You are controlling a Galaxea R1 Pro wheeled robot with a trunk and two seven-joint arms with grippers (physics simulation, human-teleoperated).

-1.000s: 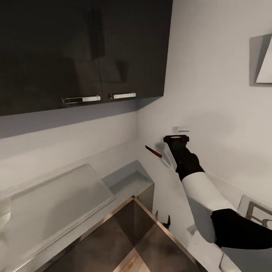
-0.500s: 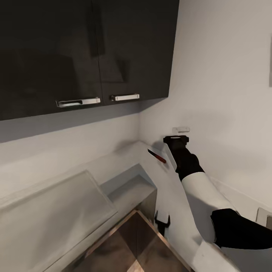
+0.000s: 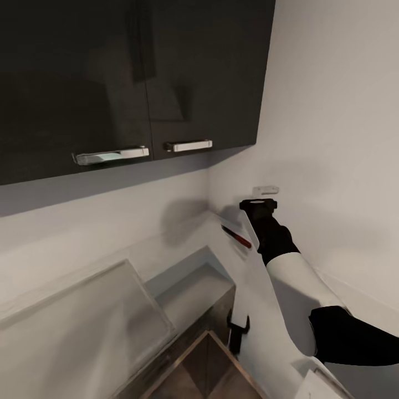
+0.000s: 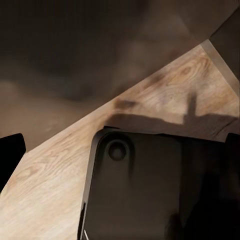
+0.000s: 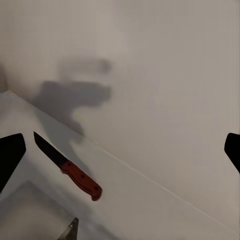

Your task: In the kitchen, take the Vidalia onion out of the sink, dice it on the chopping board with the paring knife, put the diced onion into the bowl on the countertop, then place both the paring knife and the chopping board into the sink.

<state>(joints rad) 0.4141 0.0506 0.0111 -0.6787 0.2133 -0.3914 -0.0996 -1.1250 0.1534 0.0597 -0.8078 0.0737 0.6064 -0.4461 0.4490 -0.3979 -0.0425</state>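
While the head camera looked into a kitchen corner, dark wall cabinets (image 3: 127,83) hung across the upper left with two chrome handles (image 3: 113,155) along their lower edge. Left of the paring knife, a pale flat slab (image 3: 83,327) sloped over the countertop (image 3: 188,233), and a recessed grey step (image 3: 194,282) lay between that slab and the knife. Below the step a dark gripper (image 3: 238,327) showed against the pale countertop; whether its fingers were apart or closed could not be told. From the left wrist, a dark rounded panel (image 4: 150,190) lay over light wood grain (image 4: 50,185).

The paring knife (image 3: 237,236) lay flat on the countertop near the corner, dark blade toward the back wall, red handle toward the robot. Just right of the knife and apart from it, the right arm (image 3: 293,282) reached forward, its gripper (image 3: 258,204) raised beyond the handle end. In the right wrist view the knife (image 5: 69,167) sat well between the spread fingertips (image 5: 10,155), which stood wide apart and held nothing
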